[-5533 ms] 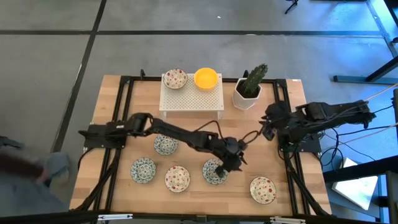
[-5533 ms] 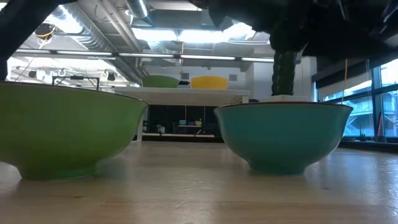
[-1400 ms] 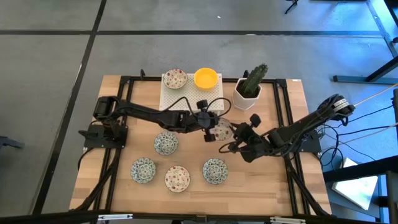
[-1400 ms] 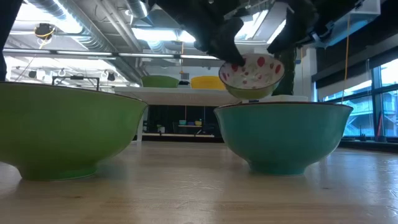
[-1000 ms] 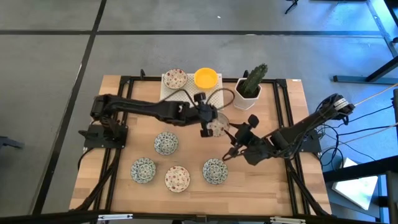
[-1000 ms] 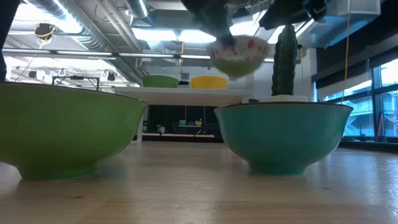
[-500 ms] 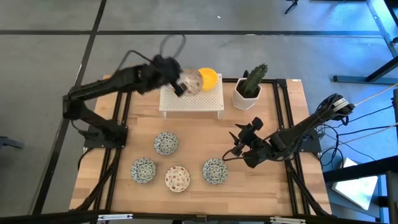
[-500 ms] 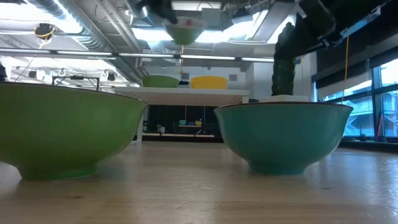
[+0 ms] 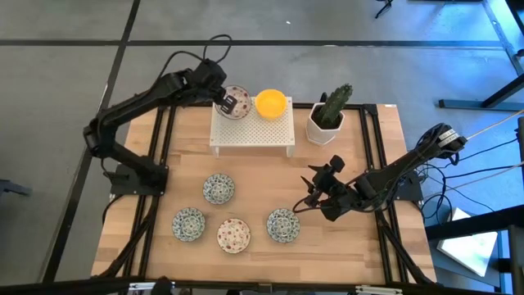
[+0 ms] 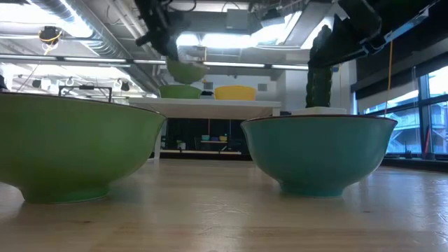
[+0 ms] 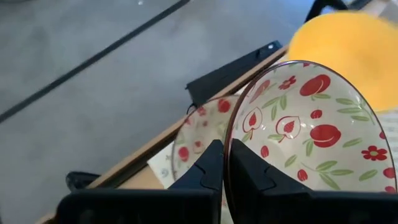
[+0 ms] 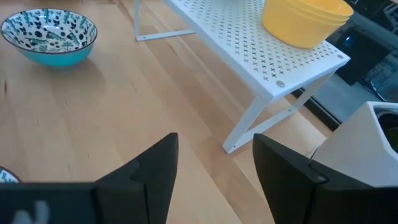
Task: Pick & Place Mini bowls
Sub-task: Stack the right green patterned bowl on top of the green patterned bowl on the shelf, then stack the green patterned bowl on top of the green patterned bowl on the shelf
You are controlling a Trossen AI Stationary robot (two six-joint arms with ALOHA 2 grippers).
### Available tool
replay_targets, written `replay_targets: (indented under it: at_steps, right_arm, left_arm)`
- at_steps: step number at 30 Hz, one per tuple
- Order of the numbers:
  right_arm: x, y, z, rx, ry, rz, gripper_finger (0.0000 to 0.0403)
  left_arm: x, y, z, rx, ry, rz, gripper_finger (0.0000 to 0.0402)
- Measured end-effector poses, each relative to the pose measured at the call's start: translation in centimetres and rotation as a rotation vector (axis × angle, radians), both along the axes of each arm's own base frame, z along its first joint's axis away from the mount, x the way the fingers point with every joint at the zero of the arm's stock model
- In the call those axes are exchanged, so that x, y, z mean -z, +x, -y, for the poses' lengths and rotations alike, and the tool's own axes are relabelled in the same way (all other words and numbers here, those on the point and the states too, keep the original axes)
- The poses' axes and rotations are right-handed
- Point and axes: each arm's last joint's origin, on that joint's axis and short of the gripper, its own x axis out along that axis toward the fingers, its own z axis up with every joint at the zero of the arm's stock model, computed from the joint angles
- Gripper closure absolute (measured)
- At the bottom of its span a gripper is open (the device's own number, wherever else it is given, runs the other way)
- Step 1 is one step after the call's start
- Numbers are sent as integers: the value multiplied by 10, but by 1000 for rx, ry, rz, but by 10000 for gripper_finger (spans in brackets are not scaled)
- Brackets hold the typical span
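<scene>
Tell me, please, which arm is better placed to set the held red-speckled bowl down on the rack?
Left. Its gripper holds the red-speckled bowl over the white rack; the right gripper waits open, well above the table.

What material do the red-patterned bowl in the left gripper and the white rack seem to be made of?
The red-patterned bowl, clamped at its rim by the left gripper, looks like glazed ceramic: smooth white inside, painted red fruit and green leaves, a thin dark rim. The white rack looks like painted sheet metal: a thin flat top with regular small perforations and slim bent legs. Hard plastic cannot be excluded for either.
</scene>
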Motion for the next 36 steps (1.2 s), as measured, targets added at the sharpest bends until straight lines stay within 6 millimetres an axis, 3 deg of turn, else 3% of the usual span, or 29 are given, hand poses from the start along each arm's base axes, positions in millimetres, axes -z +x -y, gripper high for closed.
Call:
replay_targets:
  at_steps: [6,15,30,36]
  right_arm:
    - [0,0,0,0,-1,-2,196]
    - [0,0,0,-1,-4,-4,196]
    - [0,2,3,-5,12,-7,196]
    - [-1,3,3,-12,4,-8,196]
  left_arm:
    - [21,-12,-20,-38,-60,11,391]
    - [30,-18,-33,-20,-113,94,380]
    - [31,-20,-32,-39,-69,13,270]
    - [42,-23,-30,-105,-36,-88,257]
